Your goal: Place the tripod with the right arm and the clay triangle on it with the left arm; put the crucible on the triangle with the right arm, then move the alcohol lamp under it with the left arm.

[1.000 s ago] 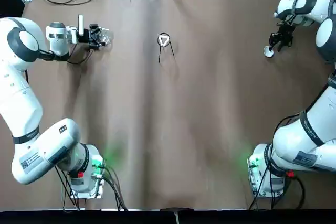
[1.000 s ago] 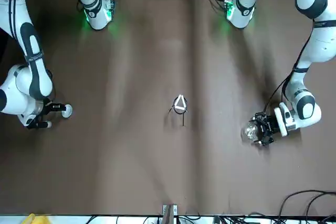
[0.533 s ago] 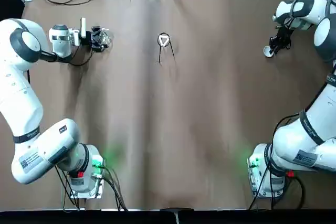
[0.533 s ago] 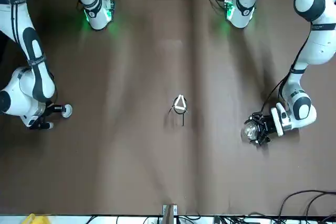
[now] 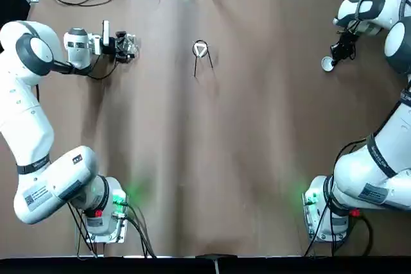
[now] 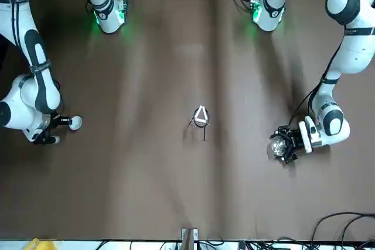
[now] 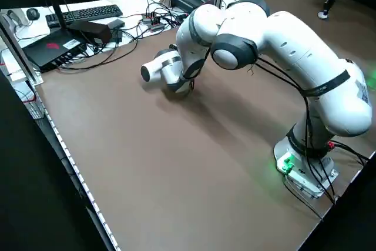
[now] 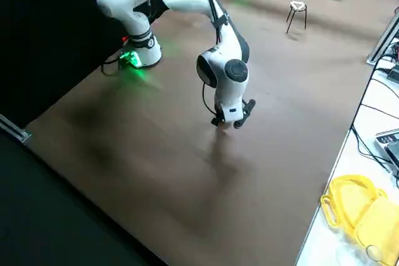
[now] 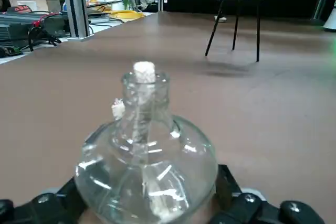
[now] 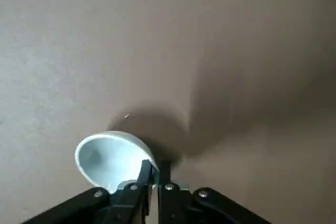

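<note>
Top view: the tripod [image 5: 195, 64] stands on the bench [image 5: 257, 158] between the arms, towards the far edge, with the triangle [image 5: 200, 49] on its ring. The right gripper [image 5: 333, 54] is well to the right with the crucible [image 5: 327, 64]; that should go on next, brought in above the ring and lowered onto the triangle's middle.

Front view: the left gripper [image 6: 283, 144] is at the lamp [image 6: 278, 146], well apart from the tripod. It would do best to wait there until the crucible sits, then slide in low between the legs.

Left wrist view: the fingers are spread around the lamp's round body, not yet gripping it, wick up; keep it upright.

Right wrist view: the fingers are almost together, pinching the crucible's wall at one side. It could swivel, so it wants levelling and a slow release.

Left side view: the left arm hides its own fingers and the lamp; the tripod is out of sight.

Right side view: the crucible can't be made out, and the lamp is partly masked near the picture's top. How squarely the triangle sits is hard to judge.
</note>
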